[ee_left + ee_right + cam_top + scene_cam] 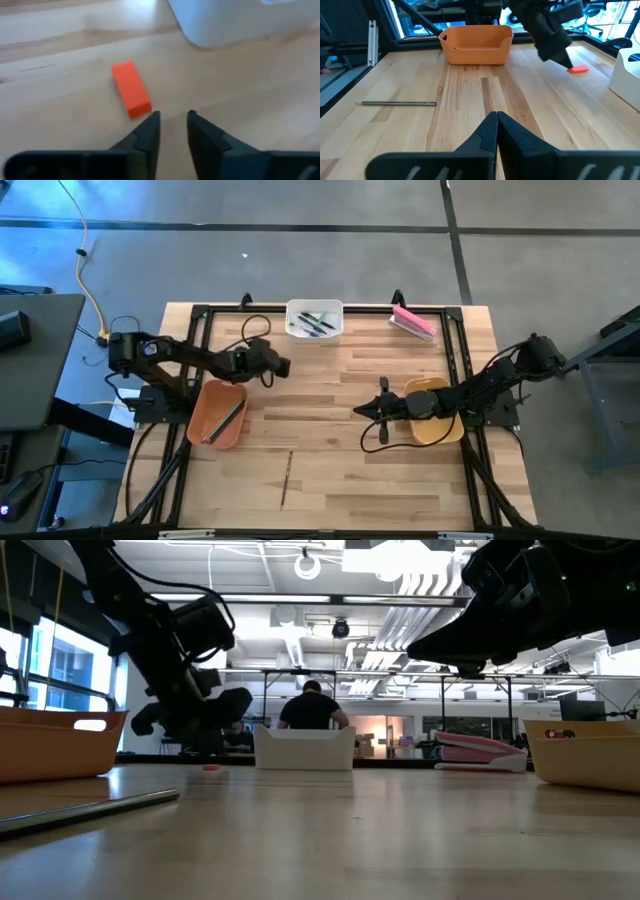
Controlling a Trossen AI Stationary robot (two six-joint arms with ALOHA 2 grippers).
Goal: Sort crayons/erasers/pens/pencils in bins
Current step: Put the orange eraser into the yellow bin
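Starting at the left of the high view: orange-brown bin (217, 414), left-centre of frame, holding several pencils (226, 418) that lie diagonally along its length; likely the sorted set so far.

Left gripper (172, 120), just right of that bin and above it in frame, nose toward the table. Fingers narrowly parted, holding nothing. Just ahead of the fingertips in the left wrist view lies a small orange-red block (131, 89), flat on the wood, its long axis slanting away from the gripper. The gripper appears posed to take it, though the block sits slightly to one side of the gap between the fingers.

Loose pencil (286, 477), lower centre of the high view, alone on the table (330, 480), long axis running nearly top to bottom of frame; unsorted.

White bin (315, 319), upper centre, at the table's far edge, containing dark and teal pens (316, 323) lying roughly across it.

Right gripper (496, 122), centre-right of the high view, pointing left; fingers closed together, empty, apparently waiting.

Mustard yellow bin (433, 411), under the right arm; contents not discernible.

Pink stapler (412, 321), upper right, tilted diagonally.
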